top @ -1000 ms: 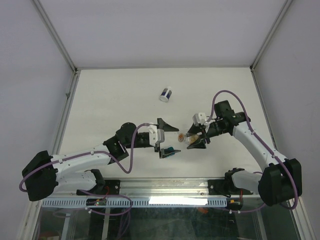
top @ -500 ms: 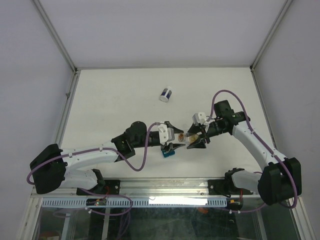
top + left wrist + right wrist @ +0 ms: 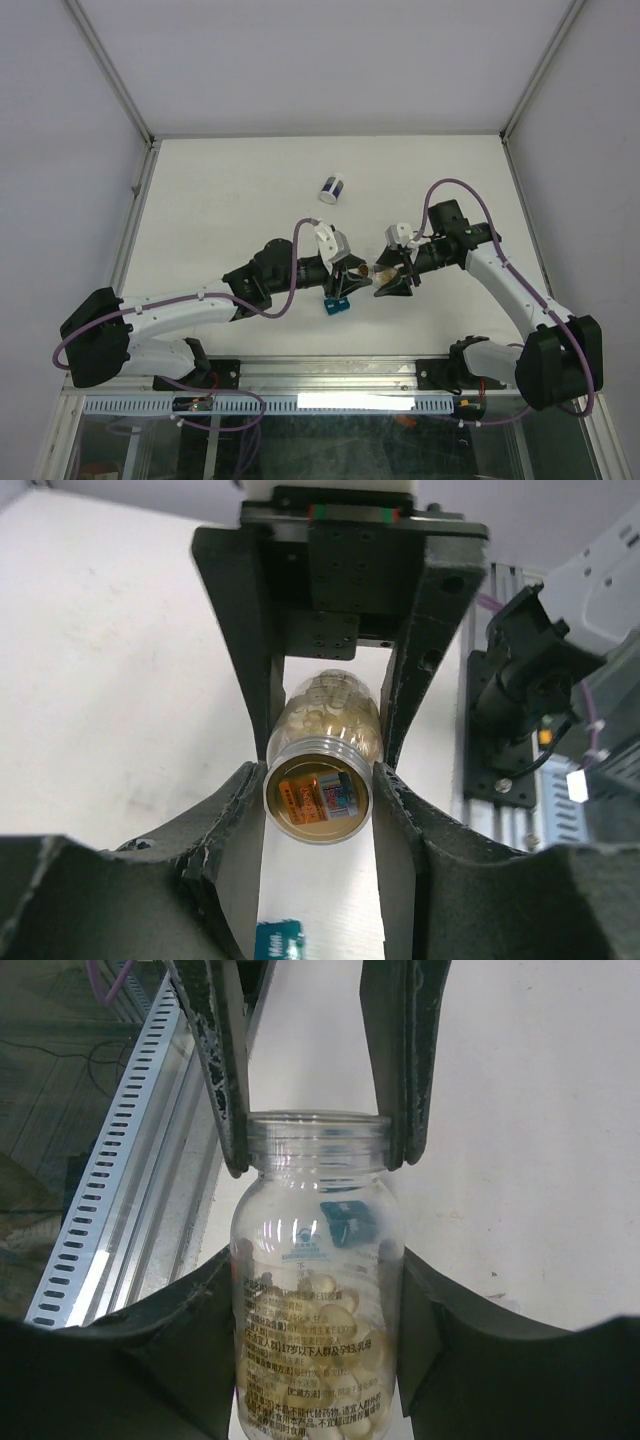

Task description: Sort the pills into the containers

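the right gripper point(image 3: 392, 280) is clamped on the body of the clear bottle point(image 3: 318, 1290), holding it level just 4 o'clock of the table's point(image 3: 200, 200) centre, mouth toward 9 o'clock; the left gripper's point(image 3: 347, 276) jaws pinch its clear lid, probably to twist it off; the pills point(image 3: 320, 1400) sit inside.

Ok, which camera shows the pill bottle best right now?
Right wrist. The pill bottle fills the frame side-on, with its clear wall, label, clear lid and the pills inside all visible. Left wrist shows it only end-on. Top external shows only a tiny orange speck.
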